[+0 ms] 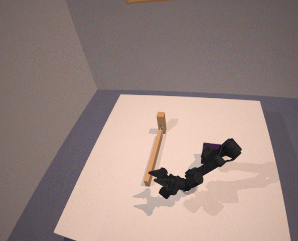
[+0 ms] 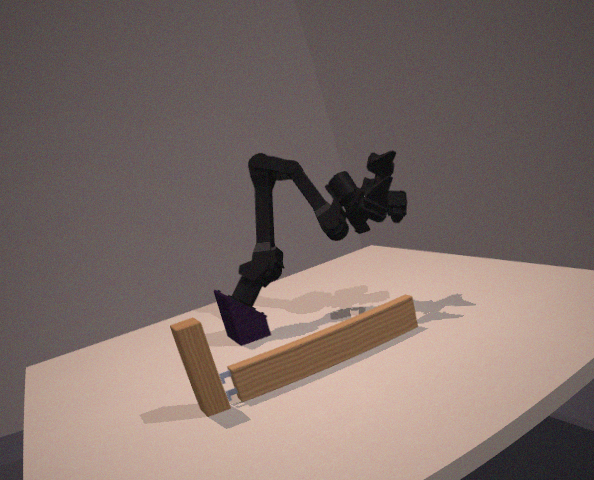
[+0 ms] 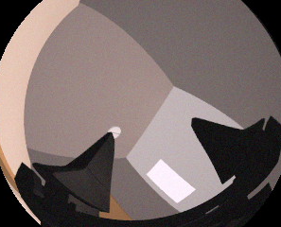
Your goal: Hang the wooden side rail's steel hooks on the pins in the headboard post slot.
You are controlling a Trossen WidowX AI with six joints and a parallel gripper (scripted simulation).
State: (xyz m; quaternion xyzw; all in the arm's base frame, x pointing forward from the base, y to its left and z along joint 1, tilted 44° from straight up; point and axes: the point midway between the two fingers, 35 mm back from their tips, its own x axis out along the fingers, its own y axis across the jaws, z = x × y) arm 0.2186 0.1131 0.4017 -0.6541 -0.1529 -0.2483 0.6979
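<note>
The wooden side rail stands on its narrow edge, with its near end beside the upright headboard post. Steel hooks bridge the small gap between rail end and post. Their tips are hidden at the post, so I cannot tell if they sit on the pins. The rail's far end is low at the table; contact there is not clear. My gripper is open and empty, high above the table beyond the rail's far end, clear of the rail.
The arm's dark purple base stands on the pale table to one side of the rail. The wrist view mostly shows walls and a bright ceiling patch.
</note>
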